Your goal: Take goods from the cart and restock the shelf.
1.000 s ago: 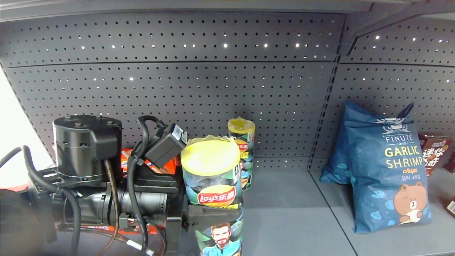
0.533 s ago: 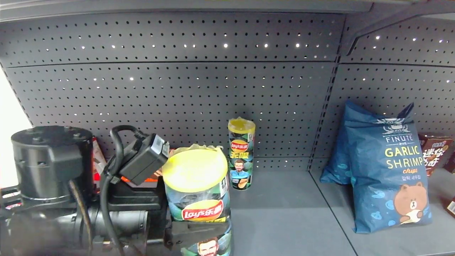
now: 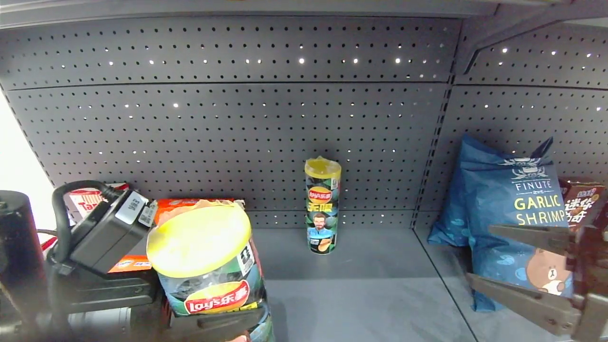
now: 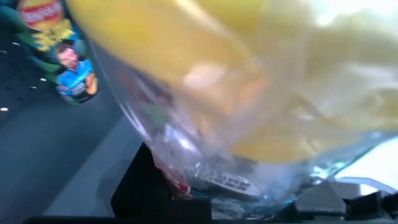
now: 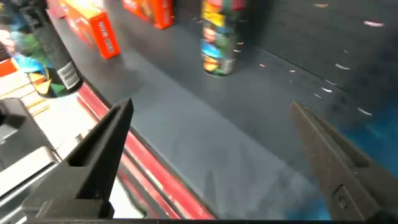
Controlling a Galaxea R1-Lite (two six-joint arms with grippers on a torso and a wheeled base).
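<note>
As the left gripper (image 3: 216, 323) holds a can (image 3: 204, 256), boxes (image 3: 190, 205) stand behind.

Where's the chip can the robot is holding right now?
Head view, lower left: the held can is clamped in the left gripper, in front of the orange box, left of the standing can at the back of the shelf.

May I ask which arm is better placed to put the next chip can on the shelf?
Left: the left gripper holds a yellow-lidded chip can just left of the standing can on the shelf. The right gripper hangs open and empty by the blue bag.
</note>
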